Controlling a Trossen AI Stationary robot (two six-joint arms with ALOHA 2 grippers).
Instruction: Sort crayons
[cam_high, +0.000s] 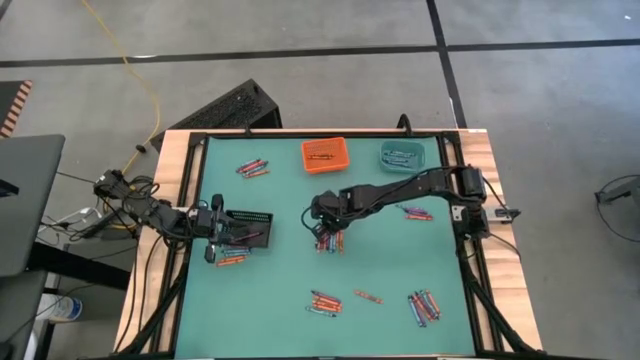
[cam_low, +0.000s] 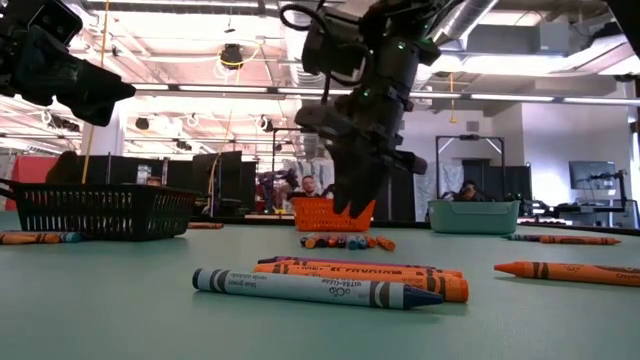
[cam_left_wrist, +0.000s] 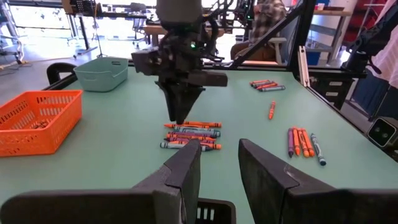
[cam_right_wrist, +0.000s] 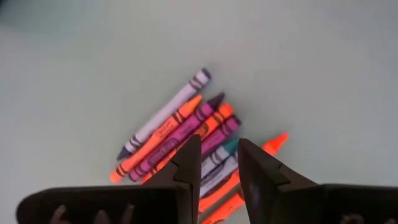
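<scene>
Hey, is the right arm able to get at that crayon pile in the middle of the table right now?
Probably yes: the right gripper hangs just above the crayon pile, open, with nothing between them.

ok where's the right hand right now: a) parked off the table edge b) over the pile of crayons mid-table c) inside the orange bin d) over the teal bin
b: the high view shows the right hand hanging over the pile of crayons in the middle of the table, and its own wrist view looks straight down on that pile past its slightly parted fingers.
</scene>
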